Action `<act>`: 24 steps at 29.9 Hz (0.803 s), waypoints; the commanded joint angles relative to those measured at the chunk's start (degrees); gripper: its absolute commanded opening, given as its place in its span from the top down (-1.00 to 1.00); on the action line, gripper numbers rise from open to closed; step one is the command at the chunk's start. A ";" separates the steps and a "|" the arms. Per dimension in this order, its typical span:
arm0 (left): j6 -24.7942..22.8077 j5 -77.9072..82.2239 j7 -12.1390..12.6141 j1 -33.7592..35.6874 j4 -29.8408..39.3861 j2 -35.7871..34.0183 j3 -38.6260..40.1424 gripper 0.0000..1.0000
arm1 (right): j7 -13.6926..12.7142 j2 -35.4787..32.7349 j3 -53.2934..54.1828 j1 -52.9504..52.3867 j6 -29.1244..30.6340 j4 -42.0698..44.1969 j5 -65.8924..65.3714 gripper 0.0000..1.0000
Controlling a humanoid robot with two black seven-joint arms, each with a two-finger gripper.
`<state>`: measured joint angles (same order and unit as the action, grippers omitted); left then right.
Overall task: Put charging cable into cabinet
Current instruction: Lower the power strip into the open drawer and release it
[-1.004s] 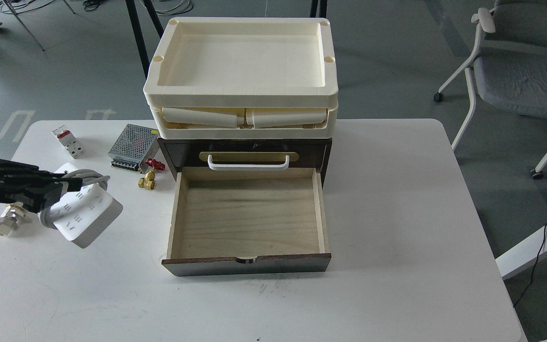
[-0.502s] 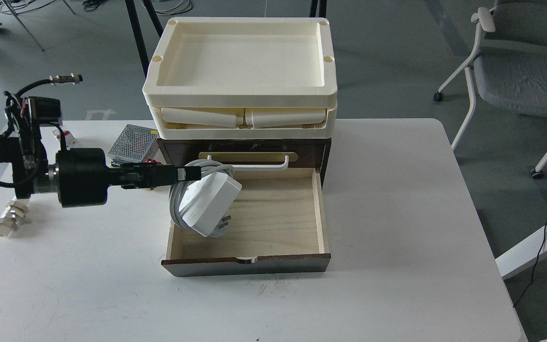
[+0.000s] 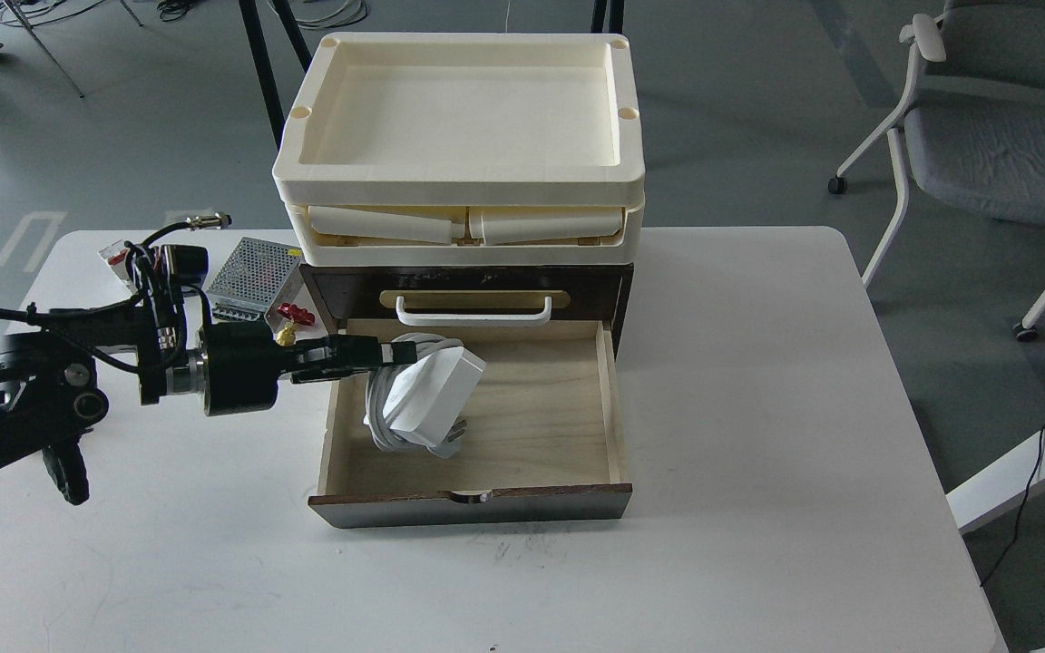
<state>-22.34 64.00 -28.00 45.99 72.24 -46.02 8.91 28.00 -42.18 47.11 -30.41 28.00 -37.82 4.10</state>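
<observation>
Reaching in from the left, the left tool (image 3: 376,352) has its dark fingers clamped on the charging cable (image 3: 427,396), a white power strip with its cord looped round it and plug prongs pointing right. The strip hangs tilted inside the left half of the open drawer (image 3: 532,426) of the cabinet (image 3: 618,290); whether it touches the drawer floor cannot be told. To the tool's right, most of the pale wood floor lies bare up to the right wall. The drawer's left wall runs directly under the tool, and the white bar handle (image 3: 473,313) sits just beyond it. Above that, cream plastic trays (image 3: 459,172) overhang the cabinet top. Behind the wrist lie a red-handled brass valve (image 3: 291,322), a perforated metal power supply (image 3: 255,277) and a white-and-red circuit breaker (image 3: 116,257). The white tabletop (image 3: 758,408) is bare right of the cabinet; a grey chair (image 3: 985,127) stands on the floor beyond. The right tool is out of sight.
</observation>
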 commanded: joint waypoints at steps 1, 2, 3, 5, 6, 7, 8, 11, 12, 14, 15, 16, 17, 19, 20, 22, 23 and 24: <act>0.37 -2.21 0.00 -1.52 -4.03 2.68 0.06 1.00 | 0.00 0.08 0.00 0.18 0.00 0.03 0.03 -1.00; 0.63 -2.82 0.00 -2.22 -4.74 3.21 0.06 1.00 | 0.00 0.00 0.00 0.18 0.00 0.03 0.03 -1.00; 1.33 -3.27 0.00 -3.10 -5.53 3.83 0.06 1.00 | 0.00 0.00 0.00 0.27 0.00 0.03 0.03 -1.00; 3.26 -3.53 0.00 -4.33 -6.41 4.71 0.15 1.00 | 0.00 0.00 0.00 0.44 0.00 0.03 0.03 -1.00; 4.57 -4.06 0.00 -4.86 -7.02 5.24 0.15 1.00 | 0.00 0.00 0.00 0.44 0.00 0.03 0.03 -1.00; 5.46 -4.84 0.00 -5.30 -7.46 5.68 0.23 1.00 | 0.00 0.00 0.00 0.44 0.00 0.03 0.03 -1.00; 6.42 -5.98 0.00 -5.91 -7.55 5.94 0.15 1.00 | 0.00 0.00 0.00 0.53 0.00 0.03 0.11 -1.00; 8.27 -8.45 0.00 -7.84 -7.91 6.38 0.15 1.00 | 0.00 0.08 0.00 0.53 0.00 0.03 0.99 -1.00; 9.06 -8.72 0.00 -8.29 -7.99 6.91 0.15 0.99 | 0.00 0.08 0.00 0.53 0.00 -0.06 1.08 -1.00; 11.34 -8.72 0.00 -9.25 -8.26 8.66 0.15 0.95 | 0.00 0.26 0.00 0.53 0.00 -0.06 1.17 -1.00; 11.96 -8.72 0.00 -9.60 -8.34 9.19 0.15 0.94 | 0.00 0.35 0.00 0.53 0.00 -0.06 1.08 -1.00; 12.41 -8.72 0.00 -9.96 -8.35 9.72 0.06 0.93 | 0.00 0.35 0.00 0.53 0.00 -0.06 1.17 -1.00; 12.50 -8.72 0.00 -10.57 -8.35 10.07 0.15 0.93 | 0.00 0.35 0.00 0.53 0.00 0.03 1.17 -1.00; 12.59 -8.72 0.00 -11.62 -8.35 10.86 0.15 0.91 | 0.00 0.35 0.00 0.53 0.00 0.03 1.17 -1.00; 12.67 -8.72 0.00 -11.98 -8.35 11.47 0.23 0.91 | 0.00 0.26 0.00 0.53 0.00 0.03 1.17 -1.00; 12.67 -8.72 0.00 -12.24 -8.35 13.14 0.24 0.88 | 0.00 0.26 0.00 0.62 0.00 0.03 1.17 -1.00; 12.67 -8.72 0.00 -12.59 -8.35 13.93 0.24 0.87 | 0.00 0.26 0.00 0.88 0.00 0.03 1.17 -1.00; 12.67 -8.72 0.00 -12.94 -8.35 14.55 0.24 0.87 | 0.00 0.26 0.00 1.06 0.00 0.03 1.17 -1.00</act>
<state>-9.67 55.27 -28.01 33.86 63.88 -33.39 9.09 28.00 -41.85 47.11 -29.77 28.00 -37.80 5.28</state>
